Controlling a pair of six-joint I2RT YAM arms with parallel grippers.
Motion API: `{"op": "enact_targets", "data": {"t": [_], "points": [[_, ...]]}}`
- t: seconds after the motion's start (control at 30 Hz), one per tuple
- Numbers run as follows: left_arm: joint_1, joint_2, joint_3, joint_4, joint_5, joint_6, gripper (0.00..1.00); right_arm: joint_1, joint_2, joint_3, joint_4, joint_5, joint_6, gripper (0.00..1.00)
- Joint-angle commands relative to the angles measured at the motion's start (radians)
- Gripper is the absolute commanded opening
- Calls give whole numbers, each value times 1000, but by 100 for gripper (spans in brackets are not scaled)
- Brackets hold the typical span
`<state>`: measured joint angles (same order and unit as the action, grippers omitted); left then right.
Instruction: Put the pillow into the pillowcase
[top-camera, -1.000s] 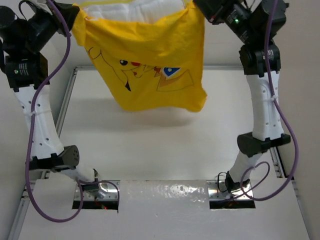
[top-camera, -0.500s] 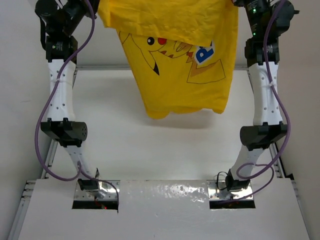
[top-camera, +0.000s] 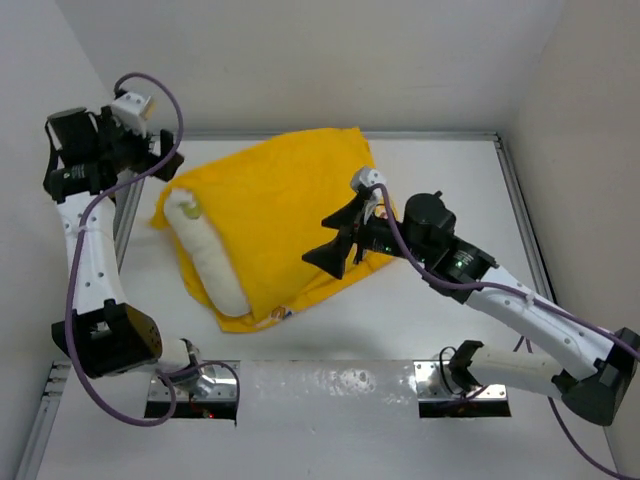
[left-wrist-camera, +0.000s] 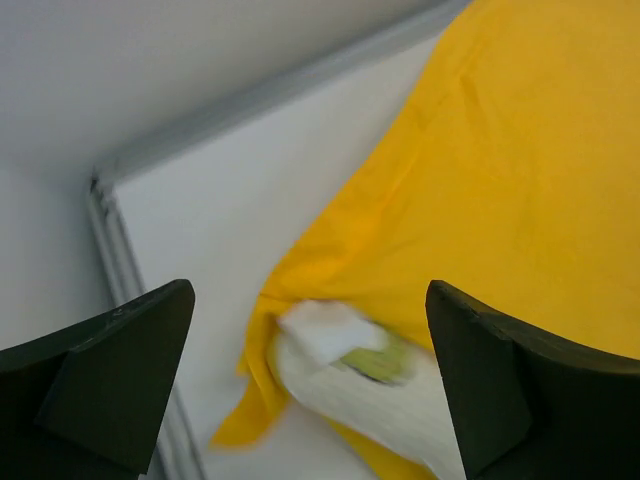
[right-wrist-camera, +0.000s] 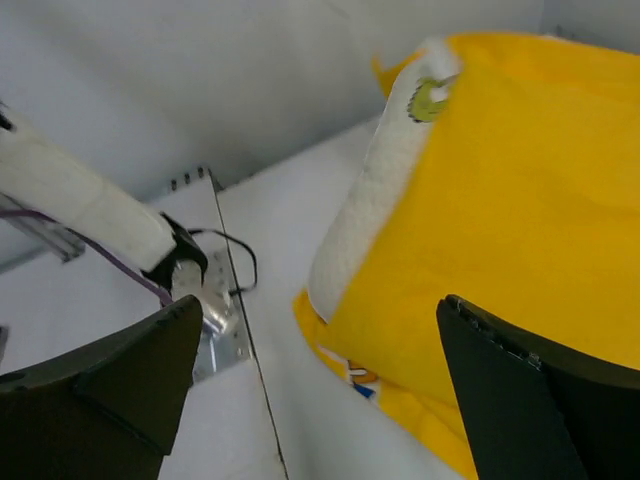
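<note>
The yellow pillowcase (top-camera: 285, 205) lies crumpled on the table, left of centre. The cream-white pillow (top-camera: 208, 258) is inside it, with only its long left edge showing at the case's opening. My left gripper (top-camera: 166, 163) hovers open over the pillow's far left corner, with nothing between its fingers. The left wrist view shows that white corner of the pillow (left-wrist-camera: 365, 385) with its yellow-green patch, and the pillowcase (left-wrist-camera: 500, 170) around it. My right gripper (top-camera: 336, 238) stands open above the case's right side, holding nothing. In the right wrist view the pillow (right-wrist-camera: 385, 190) edges the pillowcase (right-wrist-camera: 540, 210).
A metal rail (top-camera: 128, 215) runs along the table's left edge and another rail (top-camera: 525, 235) along the right. White walls close in the back and both sides. The left arm's base (right-wrist-camera: 188, 268) and its mounting plate (top-camera: 190, 392) sit at the near edge.
Both grippers held the pillowcase hanging high above the table. They have since opened and let go. The case with the pillow now lies on the table and both arms have swung down.
</note>
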<state>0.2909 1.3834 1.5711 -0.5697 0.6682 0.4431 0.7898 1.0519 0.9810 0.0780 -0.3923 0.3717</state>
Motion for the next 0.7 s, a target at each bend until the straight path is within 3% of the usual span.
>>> {"op": "enact_targets", "data": {"t": [0.0,0.1,0.13,0.2,0.23,0.27,0.3,0.33,0.4,0.43,0.5,0.67], "points": [[111,-53,-80,-262,-48,249,100,26,-10,-7,-110,172,-41,99],[235,-50,-128,-266,-175,182,100,25,98,48,-257,334,-83,96],[250,-44,-137,-265,-227,136,100,25,203,124,-303,399,-105,76],[281,-9,-151,-301,-349,114,94,8,308,195,-372,478,-76,8],[295,5,-152,-329,-349,124,64,-42,407,261,-374,440,-36,0],[307,25,-160,-353,-346,128,40,-72,465,307,-395,416,-18,5],[324,28,-170,-380,-348,125,23,-95,524,428,-429,423,4,46],[330,31,-210,-384,-358,121,13,-130,650,494,-511,485,28,70],[341,32,-262,-371,-387,121,24,-181,758,659,-578,585,55,98],[344,42,-313,-363,-410,121,42,-205,840,689,-601,619,81,99],[355,54,-351,-354,-412,128,55,-251,905,725,-604,619,116,99],[376,123,-456,-251,-446,100,63,-299,1072,742,-596,514,79,99]]}}
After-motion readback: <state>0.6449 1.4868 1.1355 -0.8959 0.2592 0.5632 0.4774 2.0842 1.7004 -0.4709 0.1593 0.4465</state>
